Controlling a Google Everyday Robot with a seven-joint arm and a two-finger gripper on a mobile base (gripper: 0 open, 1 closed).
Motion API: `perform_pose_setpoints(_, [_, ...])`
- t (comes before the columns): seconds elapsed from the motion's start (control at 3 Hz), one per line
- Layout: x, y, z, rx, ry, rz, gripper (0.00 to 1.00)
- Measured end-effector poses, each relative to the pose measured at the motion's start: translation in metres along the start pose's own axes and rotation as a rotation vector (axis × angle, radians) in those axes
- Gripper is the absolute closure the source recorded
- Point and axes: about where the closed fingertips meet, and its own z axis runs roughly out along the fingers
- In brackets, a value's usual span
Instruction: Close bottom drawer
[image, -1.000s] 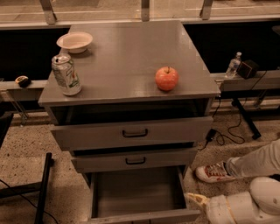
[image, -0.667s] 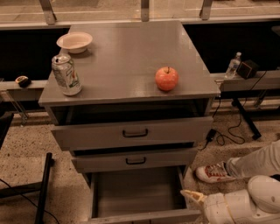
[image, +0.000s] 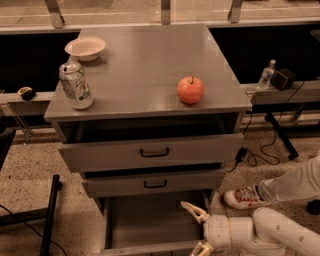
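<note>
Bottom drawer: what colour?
The bottom drawer is grey, camera view; the hand sits at its right side.

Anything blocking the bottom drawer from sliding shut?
Nothing visible does: the bottom drawer has an empty-looking tray. The gripper sits at its front right corner, fingers open, one finger reaching over the tray.

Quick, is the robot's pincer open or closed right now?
Pincer: open, holding nothing, at the right front corner of the pulled-out grey metal bottom drawer.

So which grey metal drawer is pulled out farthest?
The bottom grey metal drawer, its plain tray exposed; the white two-finger gripper sits by its right front corner.
</note>
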Motion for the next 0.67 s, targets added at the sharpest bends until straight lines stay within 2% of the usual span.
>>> perform_pose_setpoints(0.33, [0.053, 0.014, 0.058, -0.05, -0.044, -0.012, 0.0])
perform_pose_setpoints(0.67, [0.117, 0.026, 0.111, -0.171, -0.079, -0.009, 0.0])
